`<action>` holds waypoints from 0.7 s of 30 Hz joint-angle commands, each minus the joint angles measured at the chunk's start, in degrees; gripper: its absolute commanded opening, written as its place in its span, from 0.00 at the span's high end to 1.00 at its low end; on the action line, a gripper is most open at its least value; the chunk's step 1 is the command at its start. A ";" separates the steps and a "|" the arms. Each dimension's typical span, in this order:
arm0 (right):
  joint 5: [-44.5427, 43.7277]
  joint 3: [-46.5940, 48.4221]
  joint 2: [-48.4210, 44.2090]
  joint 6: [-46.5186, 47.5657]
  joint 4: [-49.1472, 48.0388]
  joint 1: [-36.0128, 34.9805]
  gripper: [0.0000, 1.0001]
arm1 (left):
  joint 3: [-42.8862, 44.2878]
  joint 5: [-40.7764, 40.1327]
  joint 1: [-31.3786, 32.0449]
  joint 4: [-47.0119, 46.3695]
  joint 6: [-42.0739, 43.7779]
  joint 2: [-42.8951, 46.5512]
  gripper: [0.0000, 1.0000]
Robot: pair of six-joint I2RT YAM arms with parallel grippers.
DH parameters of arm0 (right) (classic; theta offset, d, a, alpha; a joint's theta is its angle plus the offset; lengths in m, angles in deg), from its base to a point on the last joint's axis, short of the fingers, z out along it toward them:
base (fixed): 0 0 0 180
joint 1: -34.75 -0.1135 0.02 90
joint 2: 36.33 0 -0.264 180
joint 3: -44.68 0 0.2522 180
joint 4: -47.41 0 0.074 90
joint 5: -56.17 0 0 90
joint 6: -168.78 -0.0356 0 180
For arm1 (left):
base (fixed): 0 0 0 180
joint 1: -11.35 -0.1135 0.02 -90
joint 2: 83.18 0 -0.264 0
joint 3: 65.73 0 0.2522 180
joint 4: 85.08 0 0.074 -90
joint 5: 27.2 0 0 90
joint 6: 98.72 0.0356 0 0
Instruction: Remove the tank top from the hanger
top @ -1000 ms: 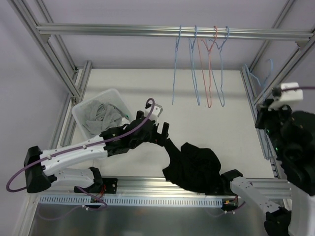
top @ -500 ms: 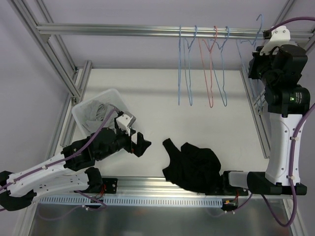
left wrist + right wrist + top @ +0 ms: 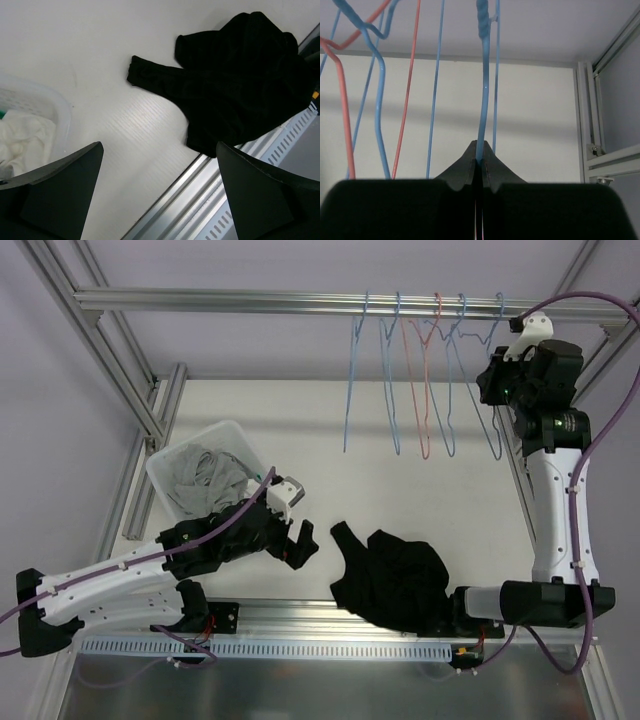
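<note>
- The left jaws are released and wide apart, with nothing between them. They are low over the counter (image 3: 300, 430), at the end of the left arm (image 3: 150, 560).
- The tank top (image 3: 395, 580) is black and lies crumpled on the counter, off the hanger. It is just ahead of the left jaws and apart from them.
- In the left wrist view the tank top (image 3: 240, 75) shows between the two open jaws, and one strap end points toward the left one. Its far side reaches the metal edge of the counter.
- The right jaws are clenched on the thin wire of a blue hanger (image 3: 484, 22), which goes straight up from their tips.
- The right arm (image 3: 560, 510) holds these jaws high, close under the rail (image 3: 300, 302). The tank top is far below them.
- The hook of the held hanger reaches the rail, but we cannot tell if it rests on it.
- Beside the right jaws, on their left, more hangers are on the rail. Several are blue and one is a red hanger (image 3: 346, 125).
- A white basket (image 3: 235, 435) stands just behind the left jaws, with a grey cloth (image 3: 205, 475) inside.
</note>
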 commanded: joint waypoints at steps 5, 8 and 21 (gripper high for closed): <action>3.07 -8.36 -4.26 -2.99 -8.90 0.88 1.00 | -0.43 10.87 2.29 -14.33 0.65 -3.11 0.01; 0.80 -13.64 -8.74 -3.96 -9.62 0.88 0.58 | -0.70 16.85 2.99 -23.04 1.88 -7.32 0.01; -23.12 -24.11 -34.75 -7.74 1.54 1.75 0.01 | 12.99 16.79 9.14 -28.06 9.17 -33.95 0.01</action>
